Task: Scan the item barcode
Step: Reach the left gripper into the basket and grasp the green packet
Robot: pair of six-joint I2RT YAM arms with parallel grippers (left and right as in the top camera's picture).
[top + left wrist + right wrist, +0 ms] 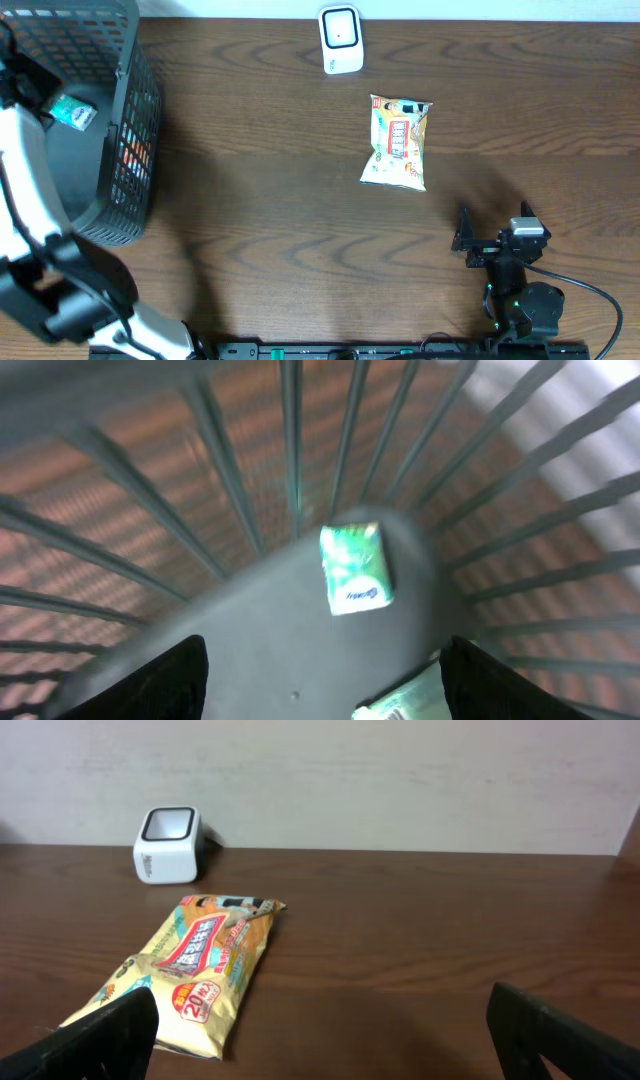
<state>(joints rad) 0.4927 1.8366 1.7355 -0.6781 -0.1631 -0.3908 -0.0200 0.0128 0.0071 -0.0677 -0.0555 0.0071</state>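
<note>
Dark wood table (270,220): snack bag (399,143) lies flat near scanner (341,39), unscanned, I judge. Right end effector (325,1032) wide open, empty, facing bag. Left end effector (325,672) open, empty, over basket (135,120), green packet (355,568) inside. Pickup and scan remain.

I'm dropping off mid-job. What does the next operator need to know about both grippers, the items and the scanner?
Left gripper: open, empty, above the basket, looking down at a green packet on its floor. A second packet shows at the view's edge.
Right gripper: open, empty, well above the table, facing the snack bag.
The snack bag lies flat, short of the white scanner, not touching it.
Done: cannot tell what has been scanned.
Left: grasp an item and present its barcode to the scanner.
</note>
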